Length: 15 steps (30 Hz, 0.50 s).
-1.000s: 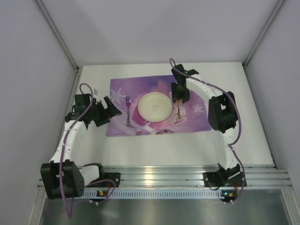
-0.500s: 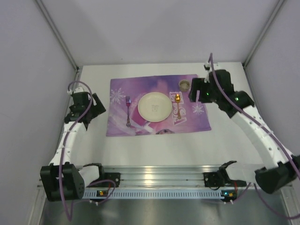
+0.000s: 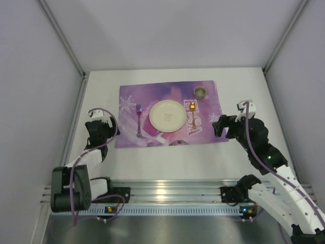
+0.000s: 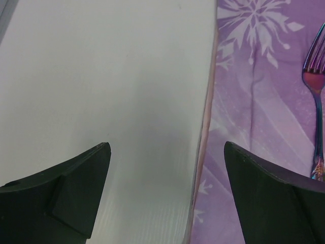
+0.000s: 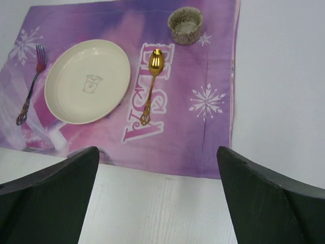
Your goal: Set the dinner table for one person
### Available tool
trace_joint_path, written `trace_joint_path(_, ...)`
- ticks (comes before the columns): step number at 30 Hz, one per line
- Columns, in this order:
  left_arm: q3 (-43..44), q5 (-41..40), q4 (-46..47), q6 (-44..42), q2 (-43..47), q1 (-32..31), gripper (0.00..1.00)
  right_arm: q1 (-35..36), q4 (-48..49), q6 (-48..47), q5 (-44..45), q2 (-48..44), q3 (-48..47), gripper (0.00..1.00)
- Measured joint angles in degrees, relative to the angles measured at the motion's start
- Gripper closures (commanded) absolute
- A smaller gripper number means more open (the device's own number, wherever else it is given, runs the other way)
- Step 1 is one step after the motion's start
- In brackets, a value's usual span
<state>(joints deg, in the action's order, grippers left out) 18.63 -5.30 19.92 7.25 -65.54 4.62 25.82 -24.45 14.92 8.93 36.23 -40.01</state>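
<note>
The white dinner table (image 3: 254, 101) carries a purple snowflake placemat (image 3: 208, 129). On the mat lie a cream plate (image 3: 167, 115), a fork (image 3: 138, 120) to its left, a gold spoon (image 3: 193, 116) to its right and a small speckled cup (image 3: 200, 92) at the far right corner. My left gripper (image 3: 110, 131) is open and empty, low over the mat's left edge (image 4: 205, 127), with the fork (image 4: 316, 86) to its right. My right gripper (image 3: 219, 127) is open and empty above the mat's near right corner. Its view shows the plate (image 5: 87, 81), spoon (image 5: 151, 86), cup (image 5: 185, 24) and fork (image 5: 30, 86).
Grey walls close in the table on the left, back and right. A metal rail (image 3: 172, 190) with the arm bases runs along the near edge. Bare white tabletop (image 5: 284, 76) lies right of the mat and also left of it (image 4: 101, 76).
My right arm has drawn back from the cup at the far right of the mat to the mat's near right corner. My left arm has moved down and to the left.
</note>
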Motion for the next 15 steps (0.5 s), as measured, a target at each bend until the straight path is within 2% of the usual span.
trace_joint_path(6,-0.46,3.1,15.06,-1.01,-9.09,0.0,0.01,0.0,2.56,-1.9,-1.6,-2.64,-0.26,0.0)
trace_joint_path(13,2.08,8.04,21.7,-1.42,-18.95,0.02,0.02,0.0,2.12,-0.11,-7.17,1.77,-4.13,0.0)
trace_joint_path(15,2.36,9.22,26.56,-1.81,-22.32,-0.33,0.01,0.0,2.05,0.33,-9.18,3.28,-5.09,0.0)
